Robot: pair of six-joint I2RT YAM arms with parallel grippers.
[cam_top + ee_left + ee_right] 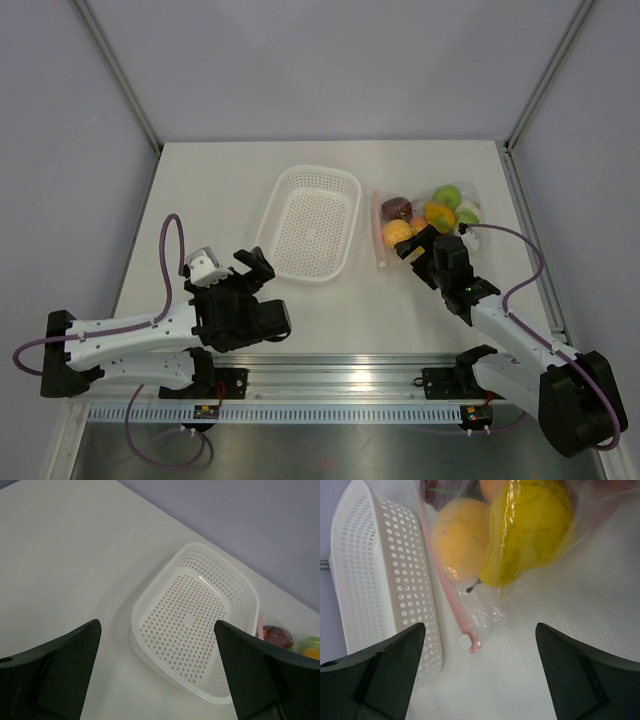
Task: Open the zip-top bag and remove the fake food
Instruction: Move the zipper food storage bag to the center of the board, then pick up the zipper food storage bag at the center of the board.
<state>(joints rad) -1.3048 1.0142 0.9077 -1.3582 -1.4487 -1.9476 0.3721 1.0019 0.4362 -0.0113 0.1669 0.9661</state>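
**Bag of fake food lies just ahead of the open right end effector**

The zip-top bag (428, 218) lies flat on the bench (200, 200), directly in front of the right end effector (420, 243). That end effector's jaws are spread wide with nothing between them.

The fake food (439, 216) is all inside the clear plastic. The top view shows the whole set:
- a yellow piece (398, 232) nearest the end effector
- a dark red piece (397, 208) beyond it
- a green apple (446, 194) farthest away
- a pale green-white piece (468, 212) off to the end effector's right

The right wrist view shows only the near pieces, but in more detail. There is a yellow pear (530, 530) with a small stem, and a rounded orange-yellow fruit (460, 540) to its left.

That view also shows the pink zip strip (447, 597) running away from the end effector along the bag's left edge. It ends at a white slider (465, 642) on the near end, between the spread fingers. I cannot tell whether the zip is sealed.

The white perforated basket (315, 222) sits just to the left of the strip, with a narrow gap of bench visible between them from above.

The left end effector (272, 292) is also open and empty, over bare bench. The basket lies ahead of it. Its wrist view frames the basket between the fingers, with a corner of the bag beyond the basket's far right side.
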